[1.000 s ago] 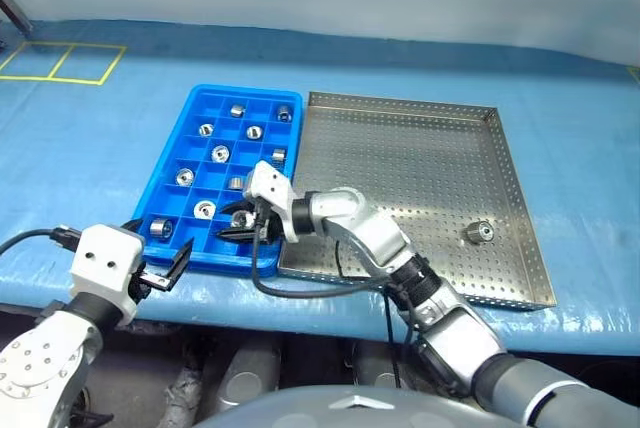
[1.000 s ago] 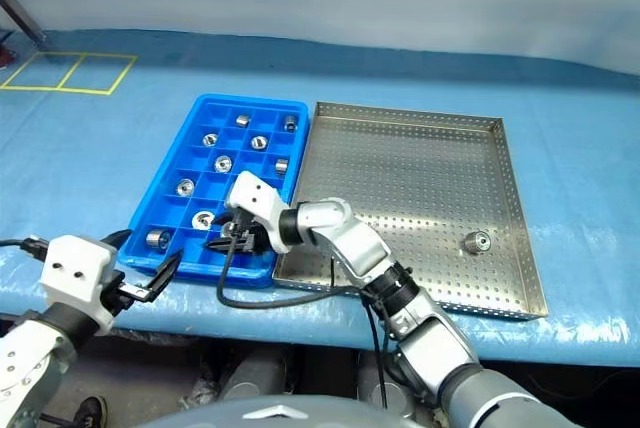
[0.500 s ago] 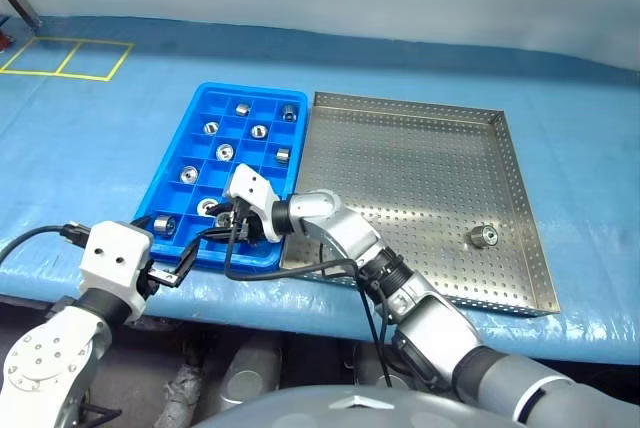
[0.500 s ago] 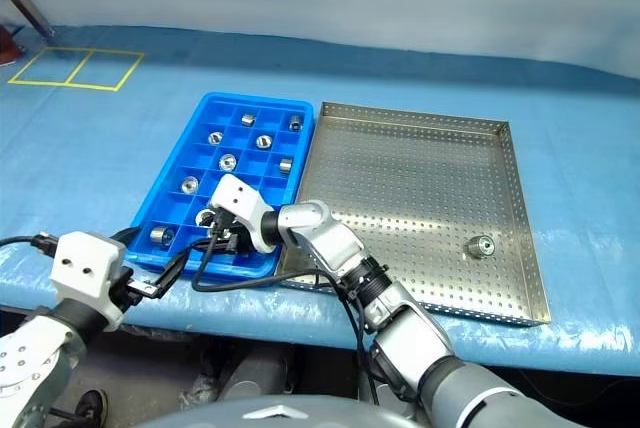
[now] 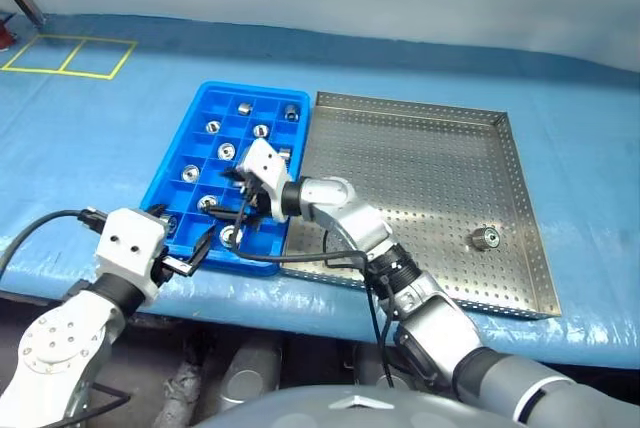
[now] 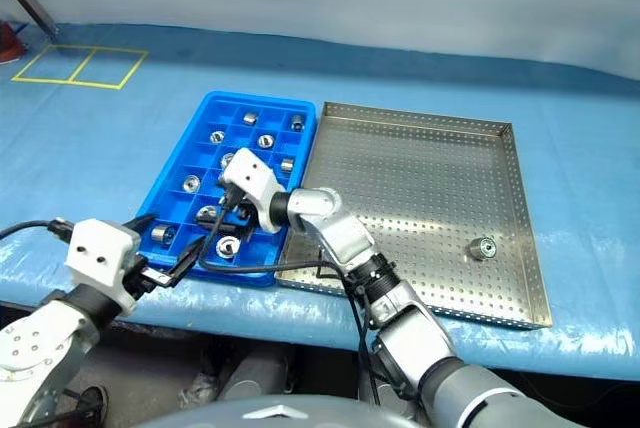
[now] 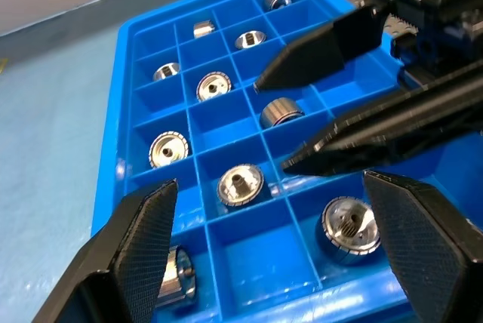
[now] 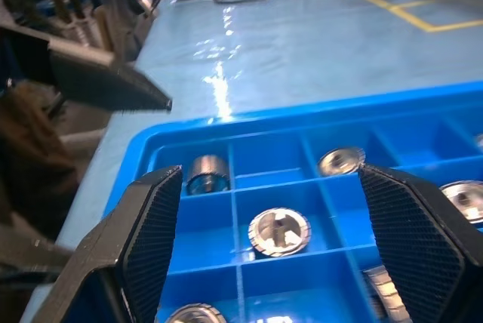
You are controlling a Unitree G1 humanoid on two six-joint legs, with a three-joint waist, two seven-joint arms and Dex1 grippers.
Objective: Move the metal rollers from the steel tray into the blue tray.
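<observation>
The blue tray (image 5: 250, 89) lies left of the steel tray (image 5: 420, 168) and holds several metal rollers, one per compartment. My right gripper (image 5: 222, 195) hangs open just above the blue tray's near rows, pointing left, nothing between its fingers. Below it, one roller (image 8: 279, 231) lies in a compartment. Another roller (image 5: 232, 236) sits in the front row. A single roller (image 5: 487, 238) stands on the steel tray near its right rim. My left gripper (image 5: 185, 231) is open at the blue tray's near left corner, aimed over the rollers (image 7: 240, 183).
Both trays rest on a blue cloth over the table, close to its front edge. A yellow taped rectangle (image 5: 65, 53) marks the cloth at the far left. A black cable (image 5: 300, 258) loops from my right wrist across the steel tray's near left corner.
My right gripper has opened and lifted slightly away from the front row, leaving a roller in a front compartment. My left gripper moved in toward the blue tray's near corner.
</observation>
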